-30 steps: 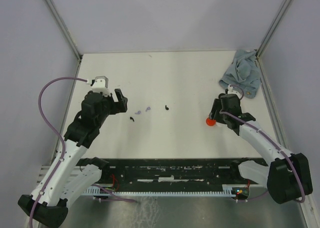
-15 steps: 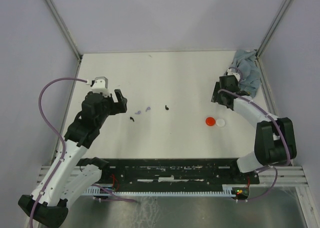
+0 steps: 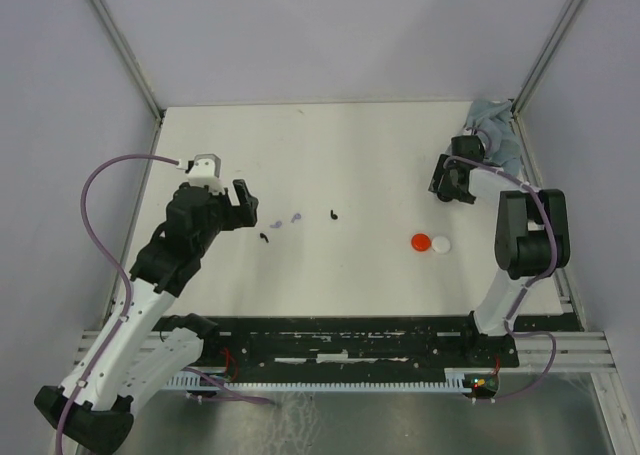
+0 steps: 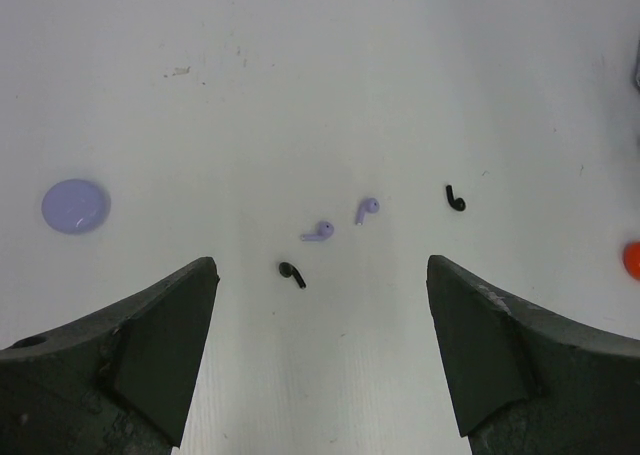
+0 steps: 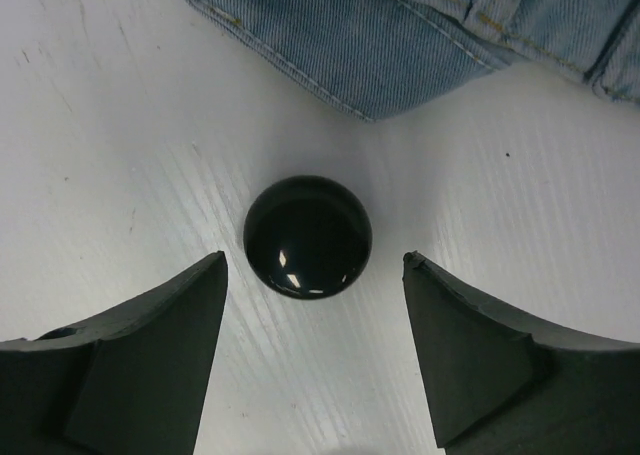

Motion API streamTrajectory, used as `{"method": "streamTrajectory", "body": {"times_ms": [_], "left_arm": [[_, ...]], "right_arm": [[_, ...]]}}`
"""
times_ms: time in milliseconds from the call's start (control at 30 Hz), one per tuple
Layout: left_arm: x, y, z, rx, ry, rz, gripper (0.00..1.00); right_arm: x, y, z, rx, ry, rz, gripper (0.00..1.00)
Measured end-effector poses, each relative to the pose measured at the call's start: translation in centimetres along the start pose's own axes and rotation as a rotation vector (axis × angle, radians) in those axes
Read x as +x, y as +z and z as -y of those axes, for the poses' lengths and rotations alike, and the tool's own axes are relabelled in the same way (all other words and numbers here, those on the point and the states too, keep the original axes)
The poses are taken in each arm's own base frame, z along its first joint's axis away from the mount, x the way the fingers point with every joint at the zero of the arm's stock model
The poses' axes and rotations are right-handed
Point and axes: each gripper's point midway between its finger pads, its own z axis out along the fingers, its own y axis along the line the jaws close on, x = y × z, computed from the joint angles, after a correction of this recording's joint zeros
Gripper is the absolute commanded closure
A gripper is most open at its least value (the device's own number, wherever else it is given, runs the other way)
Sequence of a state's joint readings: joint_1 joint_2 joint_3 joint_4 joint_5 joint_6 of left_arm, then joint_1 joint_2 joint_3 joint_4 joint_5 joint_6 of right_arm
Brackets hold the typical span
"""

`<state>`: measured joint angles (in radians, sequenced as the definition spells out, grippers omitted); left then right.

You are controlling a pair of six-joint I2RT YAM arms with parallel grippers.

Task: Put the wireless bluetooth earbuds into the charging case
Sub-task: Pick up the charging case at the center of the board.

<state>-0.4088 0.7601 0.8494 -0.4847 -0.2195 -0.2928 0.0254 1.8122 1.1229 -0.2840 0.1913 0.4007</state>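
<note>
Left gripper (image 4: pixel 318 263): jaws spread wide, empty, hovering over the earbuds (image 4: pixel 366 209). They lie loose on the table (image 4: pixel 400 75), none in a case. The lilac pair (image 4: pixel 320 231) sits side by side. One black bud (image 4: pixel 291 273) is just beside it, and a second black bud (image 4: pixel 456 198) is off to the right.

Right gripper (image 5: pixel 314 263): jaws apart, holding nothing, straddling a black disc (image 5: pixel 307 237) near the denim cloth (image 5: pixel 400 35) without touching it.

Red disc (image 3: pixel 421 241) and white disc (image 3: pixel 441 244) lie together, well apart from the buds.

Handling, my guess: the buds are featherlight, hard and slick, so apt to skitter. You'd pinch across the bulb, leave the stem free, and close gently.
</note>
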Motion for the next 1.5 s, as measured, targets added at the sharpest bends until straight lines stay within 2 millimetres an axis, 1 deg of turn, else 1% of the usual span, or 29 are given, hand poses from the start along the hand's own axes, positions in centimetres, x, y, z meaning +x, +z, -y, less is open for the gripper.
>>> {"method": "streamTrajectory", "body": {"times_ms": [133,300,433,567,667,800,867,967,1033,1100,1167,1233,1367,1500], "left_arm": [[0.1,0.0,0.1,0.004,0.003,-0.003,0.08],[0.2,0.1,0.2,0.006,0.004,-0.007,0.08],[0.2,0.1,0.3,0.01,0.005,-0.008,0.08],[0.3,0.1,0.4,0.019,0.005,-0.01,0.08],[0.5,0.1,0.5,0.024,0.005,-0.015,0.08],[0.7,0.1,0.7,0.036,0.006,-0.022,0.08],[0.8,0.1,0.9,0.049,0.006,-0.026,0.08],[0.9,0.0,1.4,0.078,0.004,-0.034,0.08],[1.0,0.1,1.7,0.098,0.002,-0.04,0.09],[1.2,0.2,2.2,0.128,0.002,-0.054,0.09],[1.6,0.5,2.8,0.16,0.004,-0.074,0.1],[2.2,0.7,3.6,0.205,0.008,-0.107,0.11],[3.3,1.4,5.5,0.298,0.014,-0.188,0.12],[3.9,1.6,7.6,0.407,0.006,-0.253,0.14]], "right_arm": [[-0.6,1.0,-0.4,-0.023,-0.001,-0.02,0.26],[-1.2,1.4,-0.8,-0.04,-0.011,-0.035,0.32],[-0.8,1.7,-0.8,-0.036,-0.027,-0.071,0.35],[-0.3,1.9,-0.7,-0.032,-0.052,-0.101,0.42],[-0.2,1.8,-0.7,-0.038,-0.063,-0.109,0.46],[0.4,1.2,-1.1,-0.071,-0.074,-0.123,0.48],[0.8,0.2,-1.4,-0.093,-0.09,-0.125,0.48],[0.9,-2.0,-2.4,-0.137,-0.133,-0.104,0.49],[0.7,-3.7,-3.7,-0.184,-0.174,-0.07,0.5],[0.4,-6.0,-5.3,-0.248,-0.229,-0.024,0.51],[0.7,-7.7,-7.2,-0.305,-0.292,0.006,0.51],[1.2,-9.8,-9.0,-0.372,-0.372,0.046,0.51],[2.8,-13.5,-11.8,-0.501,-0.513,0.119,0.54],[3.9,-17.4,-13.8,-0.637,-0.634,0.211,0.55]]}}
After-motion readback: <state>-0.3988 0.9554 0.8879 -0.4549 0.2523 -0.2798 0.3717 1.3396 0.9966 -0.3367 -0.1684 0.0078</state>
